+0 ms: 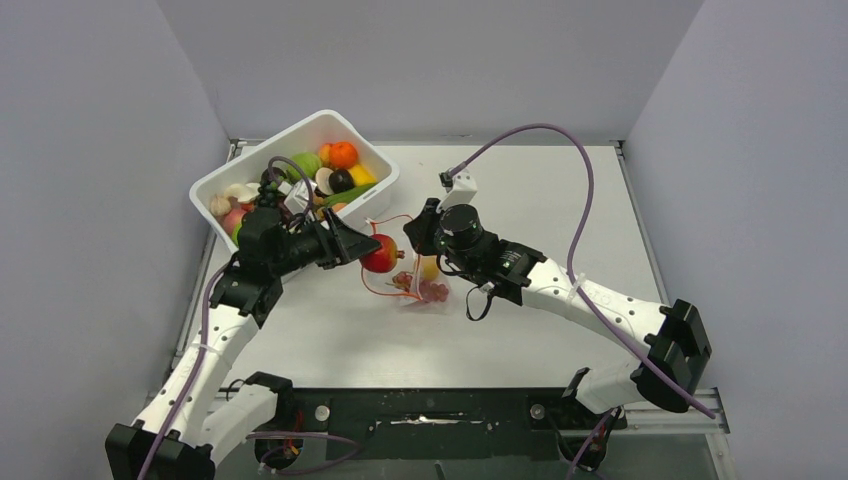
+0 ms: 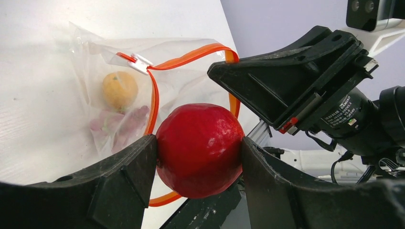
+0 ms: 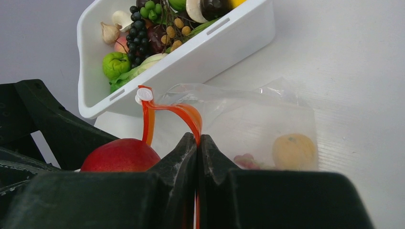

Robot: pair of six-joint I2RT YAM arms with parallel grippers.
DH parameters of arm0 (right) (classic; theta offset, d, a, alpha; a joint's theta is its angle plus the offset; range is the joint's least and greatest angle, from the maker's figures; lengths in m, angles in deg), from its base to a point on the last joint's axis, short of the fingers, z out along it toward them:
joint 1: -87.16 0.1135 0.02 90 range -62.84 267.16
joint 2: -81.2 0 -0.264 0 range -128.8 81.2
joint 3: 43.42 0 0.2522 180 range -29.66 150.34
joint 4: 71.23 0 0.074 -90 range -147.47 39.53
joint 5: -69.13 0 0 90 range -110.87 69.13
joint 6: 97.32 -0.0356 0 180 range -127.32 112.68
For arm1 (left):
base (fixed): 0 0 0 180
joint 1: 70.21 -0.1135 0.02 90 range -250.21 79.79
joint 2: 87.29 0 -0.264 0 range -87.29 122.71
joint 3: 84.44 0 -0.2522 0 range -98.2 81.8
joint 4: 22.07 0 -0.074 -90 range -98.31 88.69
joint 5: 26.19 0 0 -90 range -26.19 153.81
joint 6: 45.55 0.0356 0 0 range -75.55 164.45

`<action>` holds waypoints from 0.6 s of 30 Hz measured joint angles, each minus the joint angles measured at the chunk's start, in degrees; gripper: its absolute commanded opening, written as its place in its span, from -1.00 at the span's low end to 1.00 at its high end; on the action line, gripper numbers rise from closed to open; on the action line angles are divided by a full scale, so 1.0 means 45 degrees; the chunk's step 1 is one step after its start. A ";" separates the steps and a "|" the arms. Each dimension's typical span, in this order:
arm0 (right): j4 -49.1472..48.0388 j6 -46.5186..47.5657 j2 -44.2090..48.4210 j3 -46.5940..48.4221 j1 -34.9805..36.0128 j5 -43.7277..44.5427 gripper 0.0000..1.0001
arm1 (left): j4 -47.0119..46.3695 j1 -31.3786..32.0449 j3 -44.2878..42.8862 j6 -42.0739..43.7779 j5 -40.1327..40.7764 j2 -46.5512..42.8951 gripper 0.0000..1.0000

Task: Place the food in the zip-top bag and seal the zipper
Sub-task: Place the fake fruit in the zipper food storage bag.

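My left gripper (image 2: 198,150) is shut on a red pomegranate (image 2: 199,149) and holds it at the open mouth of the clear zip-top bag (image 2: 110,86). The pomegranate also shows in the top view (image 1: 379,254). The bag (image 1: 425,285) lies mid-table and holds a yellow-orange fruit (image 2: 120,89) and pink grapes (image 2: 119,125). My right gripper (image 3: 197,139) is shut on the red-orange zipper strip (image 3: 184,112) and lifts the bag's upper lip. The white slider (image 3: 143,94) sits at the strip's end.
A white bin (image 1: 295,175) of mixed toy food stands tilted at the back left, just behind my left arm. It also shows in the right wrist view (image 3: 205,45). Grey walls enclose the table on three sides.
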 measured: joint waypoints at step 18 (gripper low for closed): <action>-0.0053 -0.0248 0.0005 0.0000 0.0000 -0.0214 -1.00 | 0.0466 0.1205 0.0005 0.0753 0.2331 0.0690 0.25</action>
